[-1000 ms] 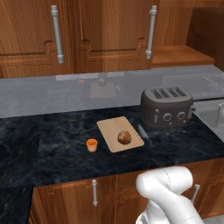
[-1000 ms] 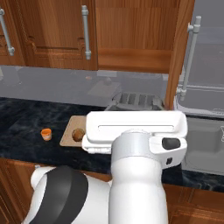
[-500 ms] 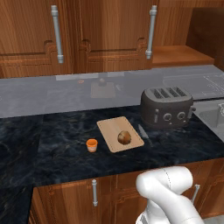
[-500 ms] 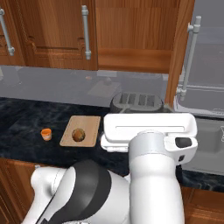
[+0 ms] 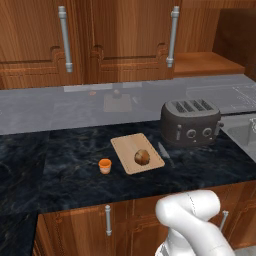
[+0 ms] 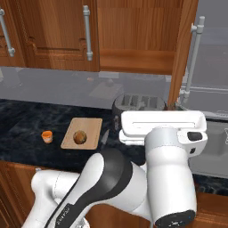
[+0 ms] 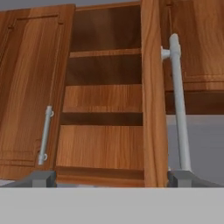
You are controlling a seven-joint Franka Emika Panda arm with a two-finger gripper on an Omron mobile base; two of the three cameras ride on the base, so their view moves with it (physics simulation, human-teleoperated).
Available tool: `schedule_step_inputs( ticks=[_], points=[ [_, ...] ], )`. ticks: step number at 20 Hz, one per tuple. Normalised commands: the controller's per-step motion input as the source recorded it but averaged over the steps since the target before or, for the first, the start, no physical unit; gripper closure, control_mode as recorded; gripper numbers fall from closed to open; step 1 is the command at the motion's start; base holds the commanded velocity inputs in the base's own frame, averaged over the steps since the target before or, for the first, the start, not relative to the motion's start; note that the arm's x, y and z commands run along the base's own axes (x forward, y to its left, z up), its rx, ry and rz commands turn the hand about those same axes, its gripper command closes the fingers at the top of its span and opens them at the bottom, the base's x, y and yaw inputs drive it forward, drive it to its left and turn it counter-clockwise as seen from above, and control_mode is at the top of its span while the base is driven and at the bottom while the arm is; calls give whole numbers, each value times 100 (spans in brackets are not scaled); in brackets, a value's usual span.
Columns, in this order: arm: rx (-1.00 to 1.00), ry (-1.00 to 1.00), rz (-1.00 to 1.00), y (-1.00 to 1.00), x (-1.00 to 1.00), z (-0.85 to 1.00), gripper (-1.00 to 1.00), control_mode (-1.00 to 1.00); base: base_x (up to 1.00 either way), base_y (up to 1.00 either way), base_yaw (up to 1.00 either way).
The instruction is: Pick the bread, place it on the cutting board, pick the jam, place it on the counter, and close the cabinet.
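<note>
The brown bread point(image 5: 142, 157) point(image 6: 79, 137) lies on the light wooden cutting board point(image 5: 129, 150) point(image 6: 87, 127). The orange jam point(image 5: 105, 166) point(image 6: 47, 136) stands on the dark counter point(image 5: 60, 165) point(image 6: 22, 129) just left of the board. In the hand view my gripper point(image 7: 111, 179) is open and empty. It faces the open cabinet point(image 7: 105, 100) with its bare shelves. The cabinet door point(image 7: 153, 96) point(image 6: 182, 53) stands edge-on, its grey bar handle point(image 7: 179, 100) point(image 6: 193, 58) to the right. My white hand point(image 6: 162, 126) hovers over the counter below that door.
A dark toaster point(image 5: 190, 122) point(image 6: 138, 102) stands right of the board, and a knife point(image 5: 163, 149) lies between them. A sink point(image 5: 242, 135) is at the far right. Closed wall doors with long handles point(image 5: 65, 37) point(image 6: 87, 32) hang above the backsplash.
In the right base view my arm has swung to the right and the hand has risen slightly toward the open door. Bread, jam and board have not moved.
</note>
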Motion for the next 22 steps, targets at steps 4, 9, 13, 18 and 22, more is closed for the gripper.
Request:
schedule_step_inputs(
  ticks=[4,9,13,18,22],
  points=[
    [0,0,0,-26,42,-8,-100,-100,0,0,0],
    [0,0,0,-31,35,-7,-100,-100,0,0,0],
    [0,0,0,-32,29,-7,-100,-100,0,0,0],
    [0,0,0,-31,28,-8,-100,-100,0,0,0],
    [0,0,0,-30,11,-6,-100,-100,0,0,0]
  ],
)
